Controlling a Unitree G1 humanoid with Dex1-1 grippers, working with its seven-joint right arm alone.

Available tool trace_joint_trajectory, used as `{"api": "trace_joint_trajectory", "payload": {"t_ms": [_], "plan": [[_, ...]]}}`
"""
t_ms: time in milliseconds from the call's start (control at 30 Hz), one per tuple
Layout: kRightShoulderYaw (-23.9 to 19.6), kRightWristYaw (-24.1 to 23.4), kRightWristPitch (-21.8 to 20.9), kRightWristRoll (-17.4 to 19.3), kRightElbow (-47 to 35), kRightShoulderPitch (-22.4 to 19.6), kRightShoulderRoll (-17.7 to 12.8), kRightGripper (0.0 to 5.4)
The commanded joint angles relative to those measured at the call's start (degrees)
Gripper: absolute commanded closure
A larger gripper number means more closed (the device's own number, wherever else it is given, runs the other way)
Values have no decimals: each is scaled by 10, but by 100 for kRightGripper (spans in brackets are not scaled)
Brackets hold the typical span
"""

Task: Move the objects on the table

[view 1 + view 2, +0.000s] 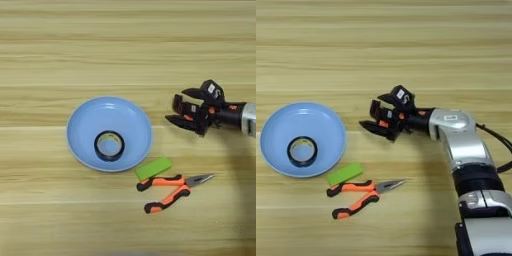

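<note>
A black ring of tape (109, 145) lies flat inside the round light-blue plate (82, 125), a little below the plate's middle. Needle-nose pliers (172, 186) with orange-and-black handles lie on the table (125, 50) below and right of the plate, their grey jaws pointing right. My right gripper (181, 106) hovers to the right of the plate and above the pliers in the picture, pointing left. Its two black fingers stand apart and hold nothing. The silver forearm (461, 140) comes in from the bottom right.
A small green block (153, 168) lies between the plate's lower right rim and the pliers' handles, close to both. A black cable (498, 137) runs beside the forearm at the right edge.
</note>
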Motion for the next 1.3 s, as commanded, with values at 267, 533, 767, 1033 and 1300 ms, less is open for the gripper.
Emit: {"api": "trace_joint_trajectory", "payload": {"t_ms": [267,533,767,1033,1300], "plan": [[-27,-24,-61,-17,85,-85,-36,4],[-25,-29,-92,-35,143,-103,-40,4],[-21,-30,-98,-47,165,-109,-34,4],[-14,-33,-87,-58,175,-112,-25,4],[-8,-46,-76,-72,184,-119,-16,4]]}}
